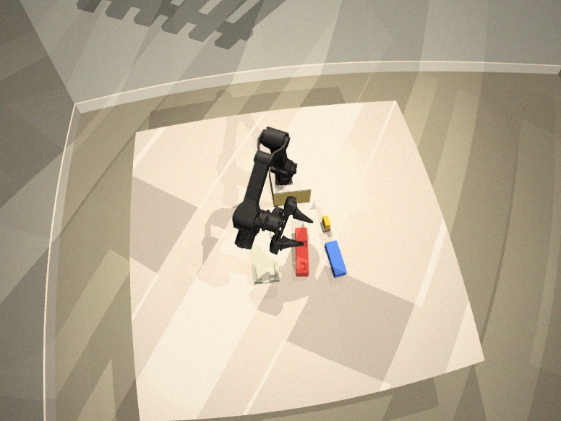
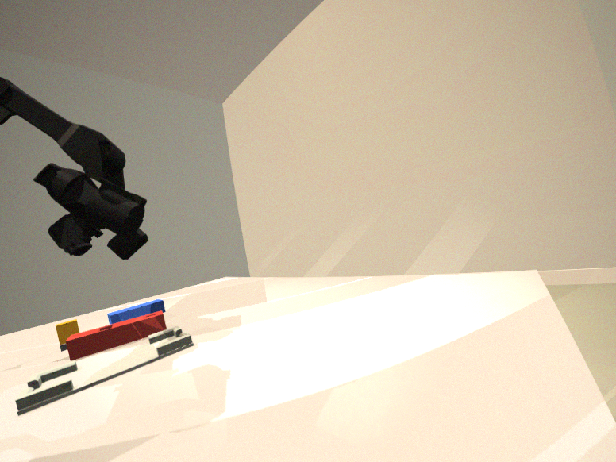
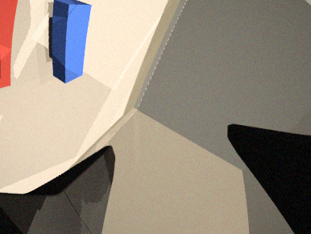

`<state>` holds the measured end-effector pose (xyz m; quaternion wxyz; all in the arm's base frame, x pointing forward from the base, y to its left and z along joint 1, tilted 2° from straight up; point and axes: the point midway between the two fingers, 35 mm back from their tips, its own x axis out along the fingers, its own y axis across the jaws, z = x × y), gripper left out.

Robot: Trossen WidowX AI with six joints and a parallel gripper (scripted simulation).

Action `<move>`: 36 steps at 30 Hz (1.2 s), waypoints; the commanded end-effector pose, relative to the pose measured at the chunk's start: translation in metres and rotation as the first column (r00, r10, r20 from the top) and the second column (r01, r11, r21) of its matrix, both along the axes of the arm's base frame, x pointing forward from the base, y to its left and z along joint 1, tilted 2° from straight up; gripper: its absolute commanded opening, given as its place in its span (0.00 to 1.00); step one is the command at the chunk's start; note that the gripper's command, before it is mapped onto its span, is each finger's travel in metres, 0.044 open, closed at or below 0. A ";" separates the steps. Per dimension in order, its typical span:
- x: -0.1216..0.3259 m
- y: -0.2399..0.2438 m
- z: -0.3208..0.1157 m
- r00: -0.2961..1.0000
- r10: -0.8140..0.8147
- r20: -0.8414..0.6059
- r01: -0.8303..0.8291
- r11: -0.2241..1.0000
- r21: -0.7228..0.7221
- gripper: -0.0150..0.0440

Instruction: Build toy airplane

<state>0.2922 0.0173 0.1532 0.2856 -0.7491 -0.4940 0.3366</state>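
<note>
While claw (image 1: 308, 232) (image 2: 102, 251) (image 3: 172, 142) hangs spread apart, red fuselage (image 3: 6, 44) shows cut off in wrist view

One red block (image 1: 301, 260) (image 2: 117, 336) (image 3: 6, 60) — one blue (image 1: 335, 258) (image 2: 136, 312) (image 3: 72, 42) — one yellow (image 1: 326, 223) (image 2: 67, 332).

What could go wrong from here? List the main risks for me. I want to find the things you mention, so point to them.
The red fuselage (image 1: 301, 258) (image 2: 117, 336) lies close beside the pale jig (image 1: 260, 262) (image 2: 112, 365), so fingers reaching down for it might bump the jig.

The yellow tail fin (image 1: 326, 223) (image 2: 67, 332) is small and stands upright; a slightly off grasp by the open gripper (image 1: 308, 233) (image 3: 171, 137) could topple it.
</note>
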 end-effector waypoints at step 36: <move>-0.015 0.027 -0.090 -0.739 0.608 -0.290 0.099 -0.327 -0.940 1.00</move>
